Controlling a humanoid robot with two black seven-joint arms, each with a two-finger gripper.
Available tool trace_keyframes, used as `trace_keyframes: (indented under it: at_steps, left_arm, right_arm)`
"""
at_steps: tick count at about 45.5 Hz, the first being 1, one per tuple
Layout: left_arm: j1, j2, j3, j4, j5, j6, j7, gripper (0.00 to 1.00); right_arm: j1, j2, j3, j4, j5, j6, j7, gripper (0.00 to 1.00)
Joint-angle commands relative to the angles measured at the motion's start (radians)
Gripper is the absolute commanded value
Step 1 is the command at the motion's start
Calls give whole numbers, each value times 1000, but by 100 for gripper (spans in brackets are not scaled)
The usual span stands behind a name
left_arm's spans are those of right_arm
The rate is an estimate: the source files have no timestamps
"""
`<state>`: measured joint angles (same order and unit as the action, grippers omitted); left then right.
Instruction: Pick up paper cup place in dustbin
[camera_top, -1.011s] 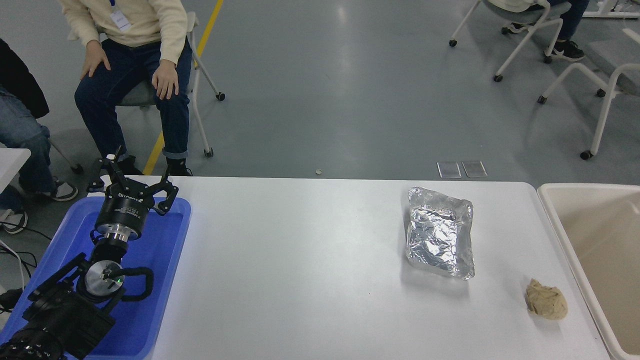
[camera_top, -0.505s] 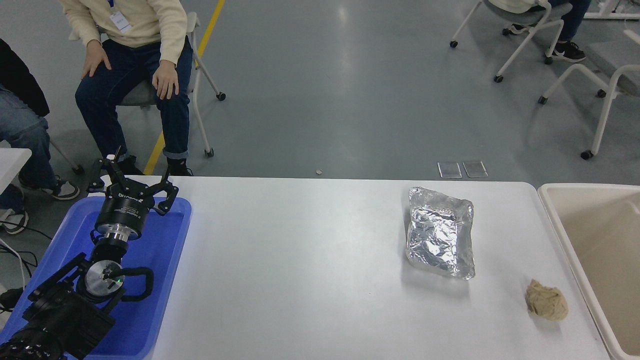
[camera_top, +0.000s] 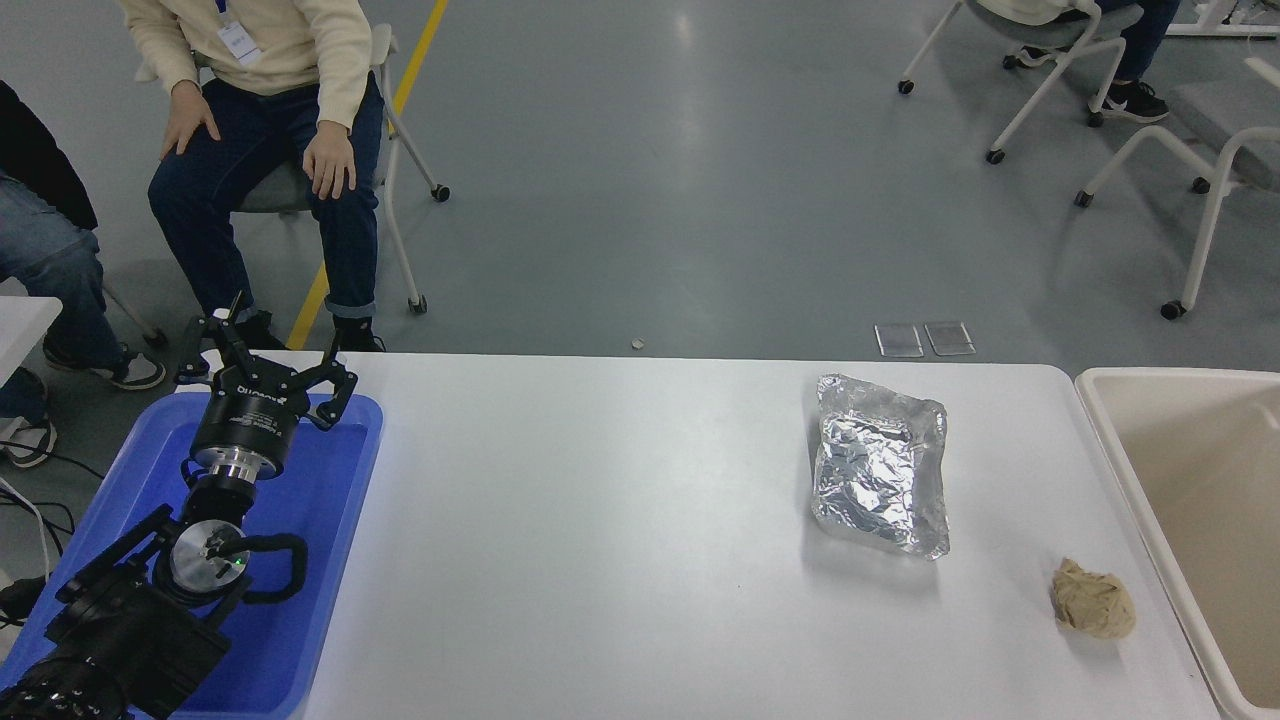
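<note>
The paper cup does not show anywhere in the head view. The beige dustbin (camera_top: 1115, 440) stands at the table's right end, partly cut off by the picture's edge; what shows of its inside is bare. My left gripper (camera_top: 268, 352) is parked at the lower left over the blue tray, its fingers spread open and empty. My right arm and gripper are out of view.
A blue plastic tray (camera_top: 330, 500) lies at the table's left end under the left arm. A crinkled silver foil bag (camera_top: 880, 478) lies right of centre. A crumpled brown paper ball (camera_top: 1093, 599) lies near the bin. People sit beyond the table's far left (camera_top: 270, 110).
</note>
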<state>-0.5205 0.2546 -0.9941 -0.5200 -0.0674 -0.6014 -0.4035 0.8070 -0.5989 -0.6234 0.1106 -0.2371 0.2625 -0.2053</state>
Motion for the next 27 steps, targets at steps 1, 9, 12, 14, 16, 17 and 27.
trace_keyframes:
  at_steps: [1,9,12,14,16,17,27]
  left_arm:
    - [0,0,0,0,0,0,0,100]
    - [-1,0,0,0,0,0,0,100]
    - [0,-1,-1,0,0,0,0,100]
    - [0,0,-1,0,0,0,0,100]
    - [0,0,-1,0,-2,0,0,100]
    - [0,0,-1,0,0,0,0,100]
    - [-1,0,-1,0,0,0,0,100]
  right_arm:
    - [-5,30,13,8,2,-113,-3,73]
    - [8,36,14,55,2,-150,-3,96]
    - [9,34,14,86,2,-150,-3,97]
    - [14,31,14,104,2,-150,-3,97]
    - [23,28,13,123,2,-150,-3,98]
    - [29,27,13,130,2,-150,-3,100]
    - [136,-48,1,328,-18,-149,-3,100]
